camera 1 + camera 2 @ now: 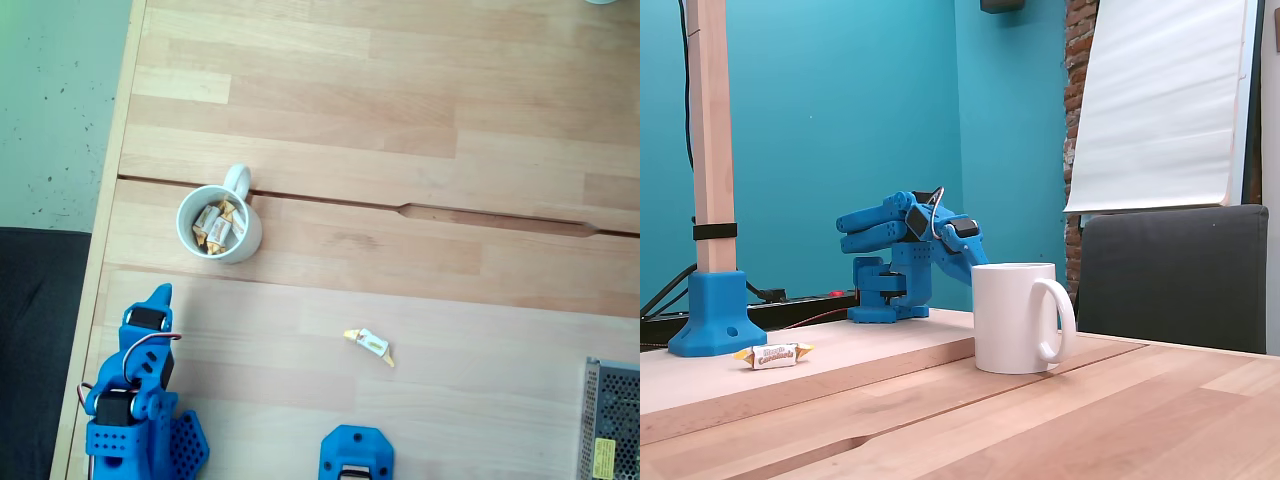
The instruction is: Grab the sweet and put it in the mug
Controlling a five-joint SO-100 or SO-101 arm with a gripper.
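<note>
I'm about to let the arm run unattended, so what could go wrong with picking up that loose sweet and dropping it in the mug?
The sweet is tiny and lies flat on the table, so the gripper might pinch only a twisted end or nudge it away. The mug is small and already holds several sweets, so a slightly off release could bounce out. The gripper sits close to the mug and could bump it while swinging out.

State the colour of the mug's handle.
White, clearest in a fixed view on the small round ceramic mug.

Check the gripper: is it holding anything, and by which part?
Nothing is held. The gripper is folded back near the arm's base, jaws closed with nothing between them. The sweet lies loose on the table, apart from the mug.
</note>
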